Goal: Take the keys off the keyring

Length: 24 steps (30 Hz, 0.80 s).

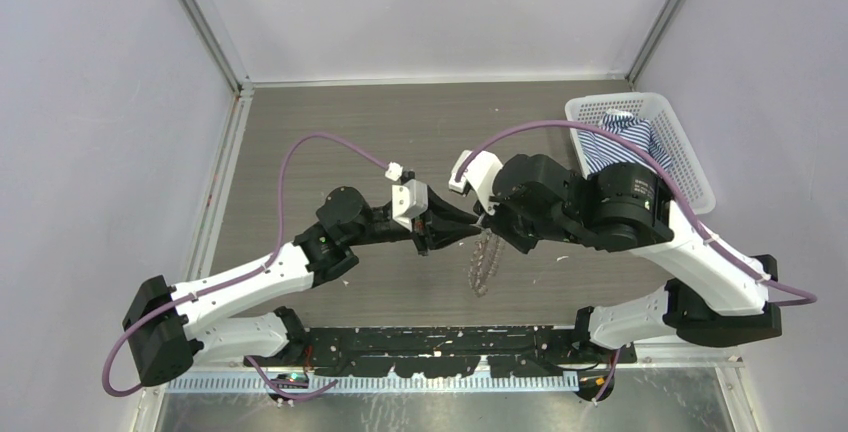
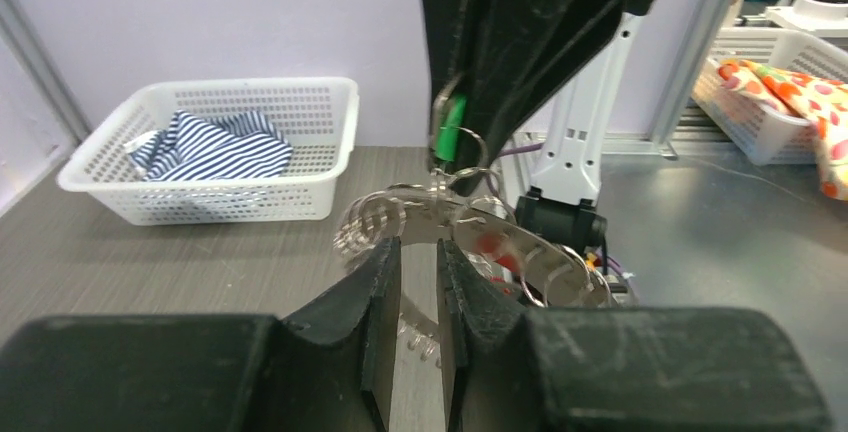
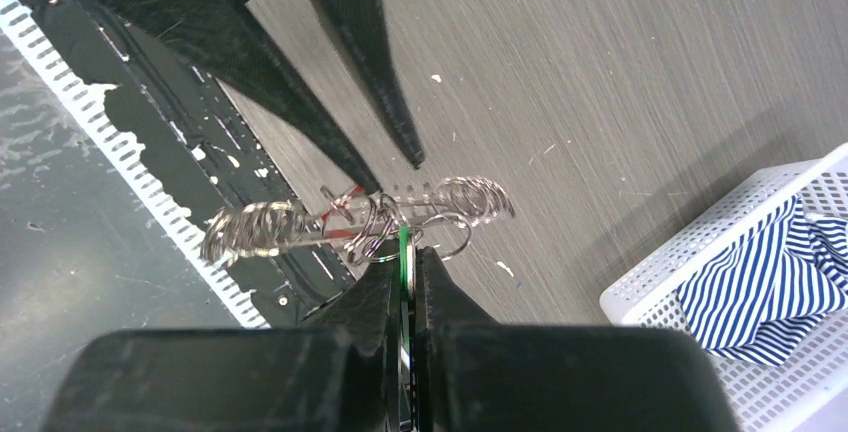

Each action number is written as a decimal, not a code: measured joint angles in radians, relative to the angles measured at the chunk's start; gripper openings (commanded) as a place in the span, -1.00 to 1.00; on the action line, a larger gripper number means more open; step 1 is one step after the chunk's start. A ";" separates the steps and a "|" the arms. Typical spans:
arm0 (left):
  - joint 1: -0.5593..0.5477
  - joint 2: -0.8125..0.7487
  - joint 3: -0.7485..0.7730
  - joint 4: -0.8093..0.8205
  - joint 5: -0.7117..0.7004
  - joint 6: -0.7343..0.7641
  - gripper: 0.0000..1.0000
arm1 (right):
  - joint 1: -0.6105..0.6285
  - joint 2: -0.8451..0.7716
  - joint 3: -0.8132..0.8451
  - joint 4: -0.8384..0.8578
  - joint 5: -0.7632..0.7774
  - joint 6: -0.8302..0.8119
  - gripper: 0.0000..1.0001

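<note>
Left tool (image 2: 420, 252) before keys (image 2: 400, 214), basket (image 2: 250, 87) beyond

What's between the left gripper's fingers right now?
A silvery toothed key shows in the gap between the fingers of the left gripper, in the left wrist view. Pinched or not, I cannot tell.

Right pincer (image 3: 406, 250) tight on green key (image 3: 403, 297), seemingly its head

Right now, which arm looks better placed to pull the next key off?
Probably left: the left gripper is free, jaws slightly apart astride the keys. The right gripper is shut on the green key, holding them up.
</note>
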<state>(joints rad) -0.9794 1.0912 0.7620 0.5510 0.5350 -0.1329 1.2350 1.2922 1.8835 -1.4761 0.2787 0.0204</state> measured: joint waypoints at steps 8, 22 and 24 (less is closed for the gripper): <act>0.000 0.004 0.000 0.000 0.095 -0.037 -0.63 | 0.000 0.013 0.017 -0.003 0.057 0.000 -0.98; -0.006 0.005 0.000 0.093 0.200 -0.137 -0.63 | 0.000 0.054 0.023 -0.005 0.172 -0.001 -0.98; -0.014 0.011 0.000 0.110 0.210 -0.149 -0.61 | 0.000 0.059 0.026 -0.005 0.183 -0.001 -0.98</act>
<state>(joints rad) -0.9939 1.1019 0.7624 0.6613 0.7452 -0.2817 1.2350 1.3510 1.9099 -1.4807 0.4614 0.0193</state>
